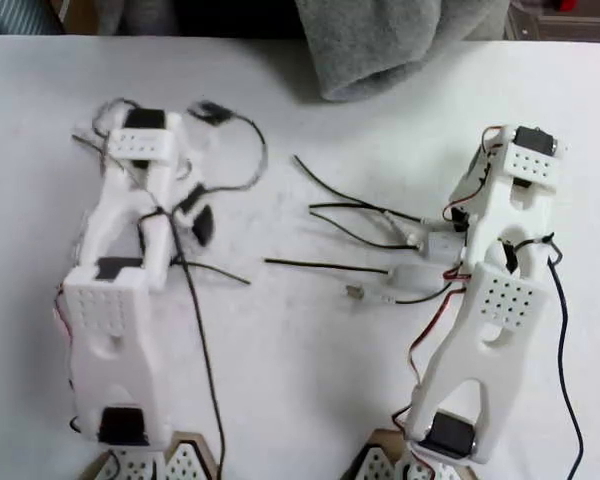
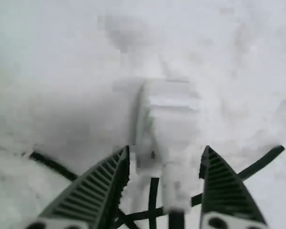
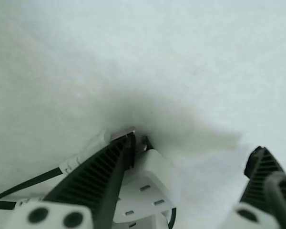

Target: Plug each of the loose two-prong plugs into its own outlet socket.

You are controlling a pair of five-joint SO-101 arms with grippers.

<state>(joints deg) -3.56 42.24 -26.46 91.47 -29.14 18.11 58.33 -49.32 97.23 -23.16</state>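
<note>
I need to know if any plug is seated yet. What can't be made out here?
- Left wrist view: the white piece between the fingers is blurred, so plug or socket is unclear.
- Right wrist view: the socket is partly behind a finger and cut off by the edge.
- High view: the white pieces beside the right arm are too small to tell if they are joined or apart.

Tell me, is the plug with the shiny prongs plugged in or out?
Out. The plug lies loose on the table with its prongs bare.
</note>
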